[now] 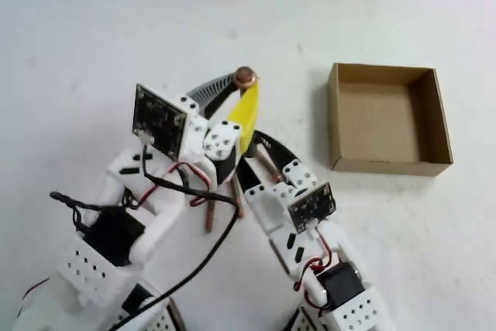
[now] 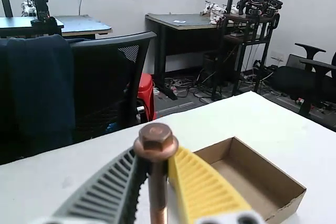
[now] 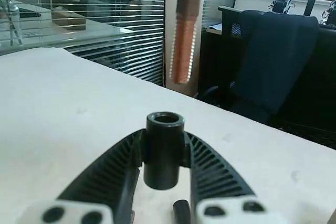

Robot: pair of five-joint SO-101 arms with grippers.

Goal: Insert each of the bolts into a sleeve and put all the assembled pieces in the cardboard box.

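Left gripper (image 2: 156,163) is closed on 1 copper bolt (image 2: 156,141), held upright with its head uppermost; the lower shank is cut off at the frame edge. Right gripper (image 3: 164,142) clamps 1 black sleeve (image 3: 164,157) upright, bore upward, just below the bolt's threaded tip and apart from it. Cardboard box (image 1: 387,166) stands open on the table (image 1: 93,44) beside the arms. Further bolts (image 1: 210,211) lie partly hidden beneath the arms; their number cannot be told.

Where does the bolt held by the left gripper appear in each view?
High view: bolt in the left gripper, left of the cardboard box.
Left wrist view: bolt upright between its fingers.
Right wrist view: bolt's threaded end above the sleeve.
Landmark: cardboard box, high and left wrist views.
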